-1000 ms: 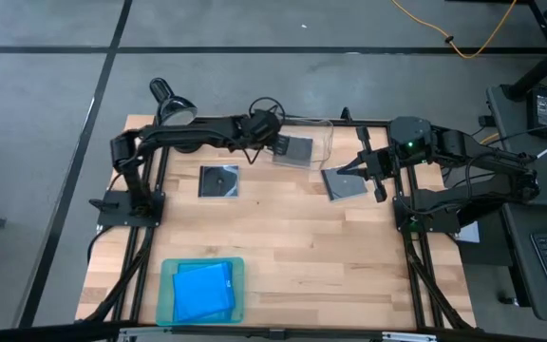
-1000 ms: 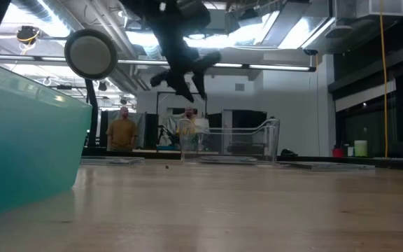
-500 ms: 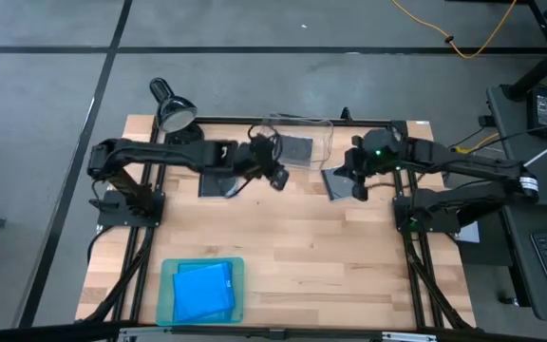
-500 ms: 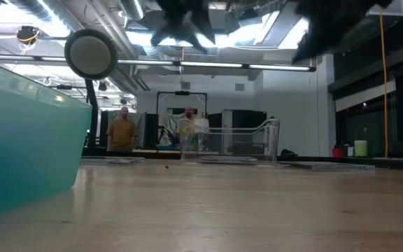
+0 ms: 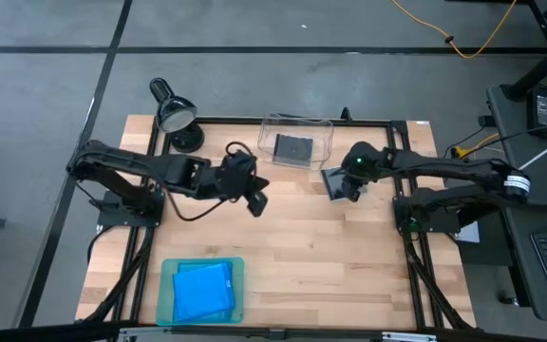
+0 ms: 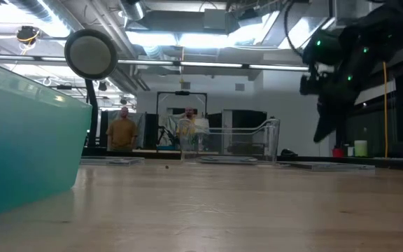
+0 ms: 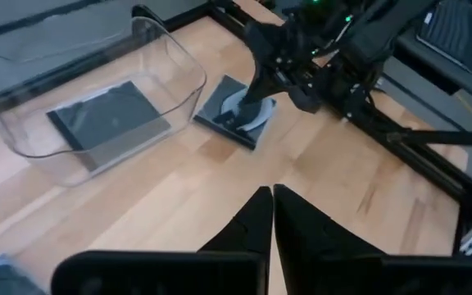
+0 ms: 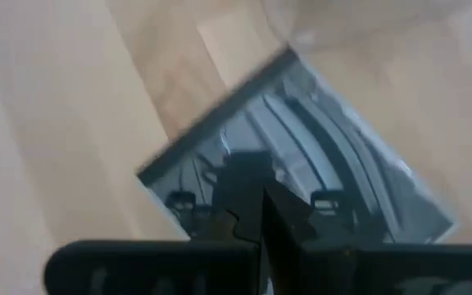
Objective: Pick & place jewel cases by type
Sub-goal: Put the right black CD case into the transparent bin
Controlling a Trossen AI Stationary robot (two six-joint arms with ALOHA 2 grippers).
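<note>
right gripper [image 5: 343, 185] over grey case [image 7: 238, 120] beside clear bin [image 5: 296, 144]; table [image 5: 349, 266] centre open.

Robotics laboratory: a pale wooden table [image 5: 283, 247] in a black metal frame on grey concrete floor at centre; exposed ceiling ducts and strip lights [image 6: 187, 38] at upper frame; two standing people [image 6: 123, 130] at left background.

Pale matt wood table [image 5: 330, 247], clear glossy plastic bin [image 7: 170, 70], translucent teal plastic tray [image 5: 169, 294], glossy dark grey case [image 8: 301, 156]
</note>
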